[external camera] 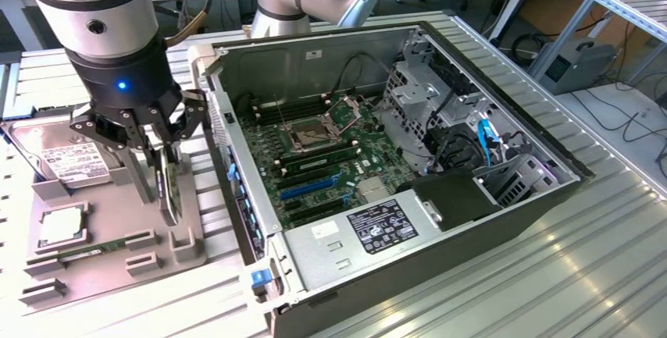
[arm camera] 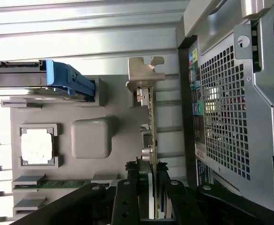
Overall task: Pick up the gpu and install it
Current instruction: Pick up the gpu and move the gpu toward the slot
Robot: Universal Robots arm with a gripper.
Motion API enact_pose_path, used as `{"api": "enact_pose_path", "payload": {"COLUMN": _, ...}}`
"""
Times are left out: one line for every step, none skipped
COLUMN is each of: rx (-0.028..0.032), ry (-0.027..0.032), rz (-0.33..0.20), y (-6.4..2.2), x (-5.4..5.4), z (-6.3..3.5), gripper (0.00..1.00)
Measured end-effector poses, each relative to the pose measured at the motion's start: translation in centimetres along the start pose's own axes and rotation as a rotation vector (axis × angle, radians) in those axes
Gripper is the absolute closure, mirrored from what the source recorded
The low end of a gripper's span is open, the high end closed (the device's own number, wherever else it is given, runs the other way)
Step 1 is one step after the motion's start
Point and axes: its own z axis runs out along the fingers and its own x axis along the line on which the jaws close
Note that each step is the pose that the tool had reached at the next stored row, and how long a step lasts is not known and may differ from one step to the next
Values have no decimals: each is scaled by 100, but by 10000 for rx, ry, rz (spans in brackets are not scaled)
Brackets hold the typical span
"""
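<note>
My gripper point(arm camera: 147, 171) is closed on the graphics card point(arm camera: 150, 117), which hangs on edge above the grey tray point(arm camera: 118, 108) just beside the computer case point(arm camera: 235, 108). Held far from its bracket point(arm camera: 144, 75), the card may tilt and snag the case wall.

My gripper point(external camera: 155, 144) clamps the top edge of the gpu point(external camera: 167, 193), which hangs upright above the grey tray point(external camera: 105, 264) just beside the open computer case point(external camera: 312, 53).
</note>
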Motion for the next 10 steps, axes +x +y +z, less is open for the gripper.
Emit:
{"api": "enact_pose_path", "payload": {"rx": 0, "ry": 0, "rz": 0, "y": 0, "x": 0, "z": -3, "gripper": 73}}
{"api": "enact_pose_path", "payload": {"rx": 1, "ry": 1, "rz": 0, "y": 0, "x": 0, "z": -7, "gripper": 73}}
{"api": "enact_pose_path", "payload": {"rx": 1, "ry": 1, "rz": 0, "y": 1, "x": -1, "z": -23, "gripper": 73}}
{"api": "enact_pose_path", "payload": {"rx": 1, "ry": 1, "rz": 0, "y": 2, "x": -1, "z": -43, "gripper": 73}}
{"api": "enact_pose_path", "payload": {"rx": 1, "ry": 1, "rz": 0, "y": 2, "x": -1, "z": -54, "gripper": 73}}
{"api": "enact_pose_path", "payload": {"rx": 2, "ry": 1, "rz": 0, "y": 3, "x": -2, "z": -73, "gripper": 73}}
{"api": "enact_pose_path", "payload": {"rx": 1, "ry": 1, "rz": 0, "y": 4, "x": -2, "z": -101, "gripper": 73}}
{"api": "enact_pose_path", "payload": {"rx": 1, "ry": 0, "rz": 0, "y": 6, "x": -3, "z": -132, "gripper": 73}}
{"api": "enact_pose_path", "payload": {"rx": 1, "ry": 1, "rz": 0, "y": 7, "x": -4, "z": -176, "gripper": 73}}
{"api": "enact_pose_path", "payload": {"rx": 1, "ry": 1, "rz": 0, "y": 9, "x": -5, "z": -207, "gripper": 73}}
